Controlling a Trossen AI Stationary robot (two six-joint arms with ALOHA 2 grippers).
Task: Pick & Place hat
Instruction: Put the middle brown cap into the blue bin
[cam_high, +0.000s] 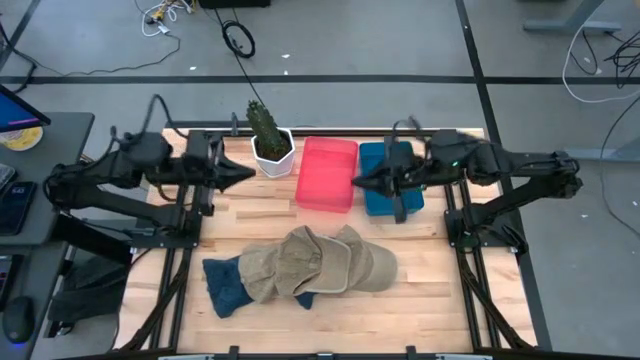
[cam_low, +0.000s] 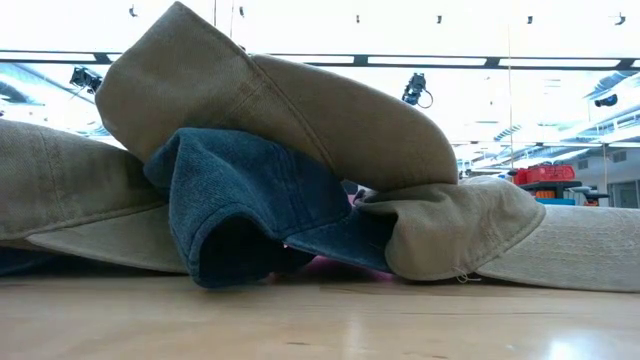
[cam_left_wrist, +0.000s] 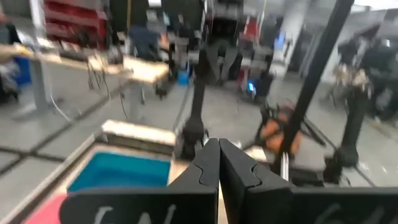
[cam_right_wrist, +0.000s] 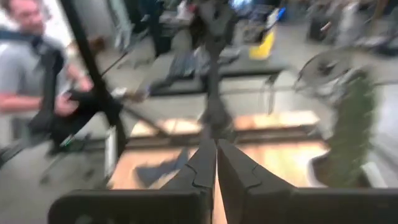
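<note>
Several caps lie piled on the table's near middle. Tan caps (cam_high: 325, 262) overlap one another, and a blue cap (cam_high: 226, 284) sticks out at the pile's left. The low view shows them close up: a tan cap (cam_low: 290, 110) rests on a blue denim cap (cam_low: 250, 200), with more tan caps beside it (cam_low: 500, 235). My left gripper (cam_high: 245, 175) hangs shut above the table's far left part, pointing right. My right gripper (cam_high: 358, 182) hangs shut over the bins, pointing left. Both are well beyond the pile and touch nothing.
A red bin (cam_high: 327, 172) and a blue bin (cam_high: 385, 195) stand side by side at the far middle; the right arm covers part of the blue one. A potted plant (cam_high: 272, 150) stands left of the red bin. A person (cam_right_wrist: 31, 74) is off the table's near left side.
</note>
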